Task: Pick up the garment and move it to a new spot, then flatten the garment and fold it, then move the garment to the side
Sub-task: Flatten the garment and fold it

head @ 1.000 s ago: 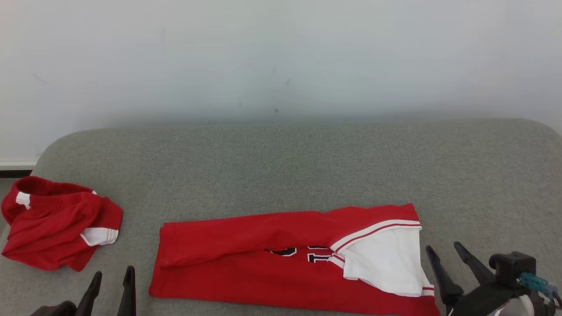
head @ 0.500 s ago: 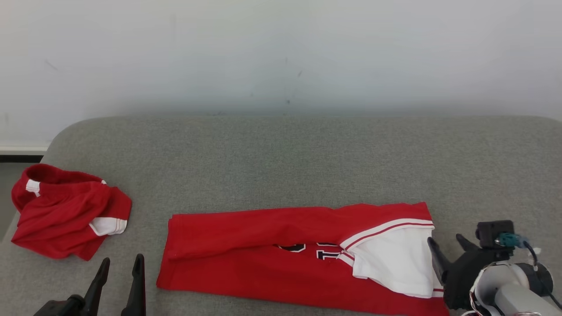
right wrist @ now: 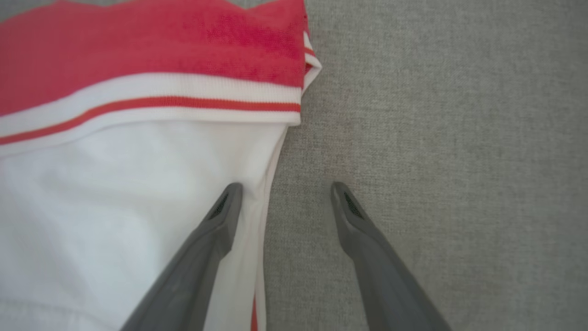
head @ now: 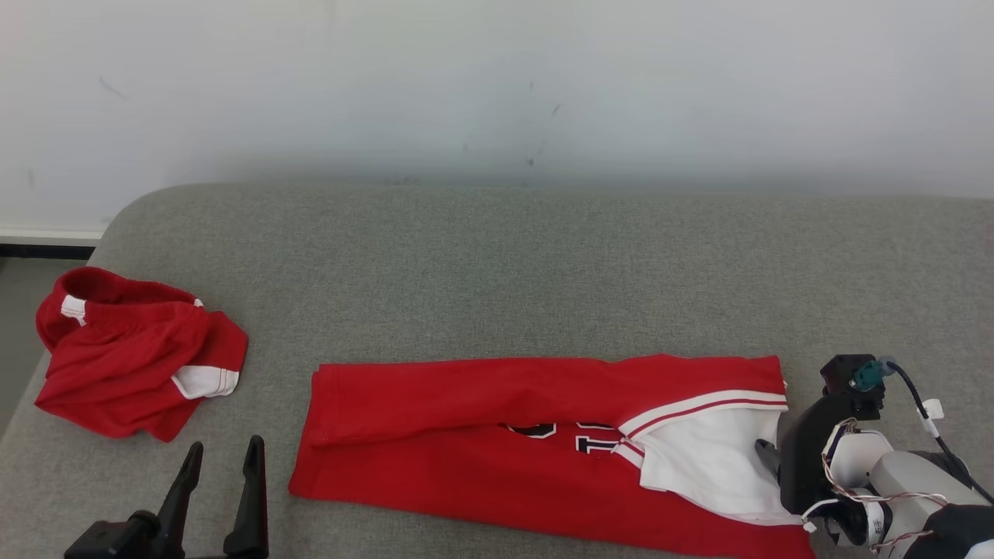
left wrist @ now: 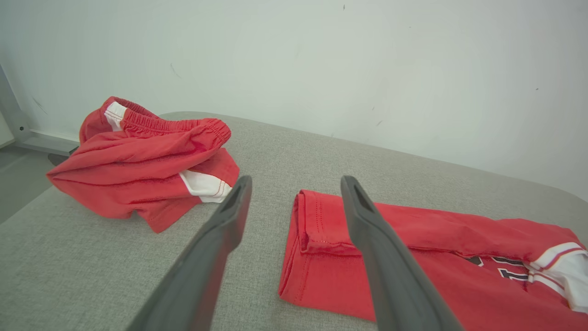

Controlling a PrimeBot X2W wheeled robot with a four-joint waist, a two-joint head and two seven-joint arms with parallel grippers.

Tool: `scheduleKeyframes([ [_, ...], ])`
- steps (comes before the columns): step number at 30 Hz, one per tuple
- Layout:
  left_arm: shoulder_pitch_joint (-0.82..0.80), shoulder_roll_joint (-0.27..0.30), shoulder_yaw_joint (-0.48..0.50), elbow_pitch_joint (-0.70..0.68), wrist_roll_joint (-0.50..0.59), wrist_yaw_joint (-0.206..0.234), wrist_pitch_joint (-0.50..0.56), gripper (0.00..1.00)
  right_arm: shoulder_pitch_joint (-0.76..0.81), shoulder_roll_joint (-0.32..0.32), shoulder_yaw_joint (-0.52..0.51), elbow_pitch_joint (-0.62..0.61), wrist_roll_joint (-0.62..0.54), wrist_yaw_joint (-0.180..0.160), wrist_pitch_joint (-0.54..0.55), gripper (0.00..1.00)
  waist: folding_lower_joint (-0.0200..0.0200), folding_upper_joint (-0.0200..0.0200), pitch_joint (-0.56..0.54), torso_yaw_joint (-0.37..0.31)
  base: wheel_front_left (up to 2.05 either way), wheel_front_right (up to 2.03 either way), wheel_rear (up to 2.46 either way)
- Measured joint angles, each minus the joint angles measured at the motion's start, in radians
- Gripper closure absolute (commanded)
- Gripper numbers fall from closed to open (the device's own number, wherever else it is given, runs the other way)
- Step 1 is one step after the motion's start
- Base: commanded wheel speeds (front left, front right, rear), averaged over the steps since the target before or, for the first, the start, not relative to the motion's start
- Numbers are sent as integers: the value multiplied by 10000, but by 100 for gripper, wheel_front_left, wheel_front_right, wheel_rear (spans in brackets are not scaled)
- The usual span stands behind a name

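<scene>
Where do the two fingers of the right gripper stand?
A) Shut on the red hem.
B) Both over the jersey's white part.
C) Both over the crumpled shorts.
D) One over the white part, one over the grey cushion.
D: the open right gripper straddles the edge of the jersey, one finger over white cloth, one over the grey cushion.

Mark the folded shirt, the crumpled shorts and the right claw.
folded shirt (head: 466, 489), head view, on its red lower layer
crumpled shorts (head: 124, 365), head view, on the red middle
right claw (right wrist: 285, 186), right wrist view, midway between its fingertips
</scene>
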Motion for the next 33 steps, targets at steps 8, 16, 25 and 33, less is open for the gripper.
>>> scheduleKeyframes([
  [8, -190, -117, -65, 10, 240, -4, 0, 0, -573, 33, 138, 462, 221, 314, 1244, 12, 0, 0, 95, 181, 0, 0, 0],
  [16, -181, -161, -36, 54, 263, -10, 0, 0, -830, 290, 188, 639, 529, 784, 1985, 100, 0, 0, 139, 256, 0, 0, 0],
  [25, -126, -165, 128, 132, 263, -13, 0, 0, -1147, 245, 167, 901, 493, 1141, 1850, 100, 0, 0, 136, 103, 0, 0, 0],
  [33, -117, -188, 169, 150, 288, -23, 0, 0, -1406, -715, -94, 1308, 244, 1233, 1304, 100, 1, 1, 98, -265, 0, 0, 0],
])
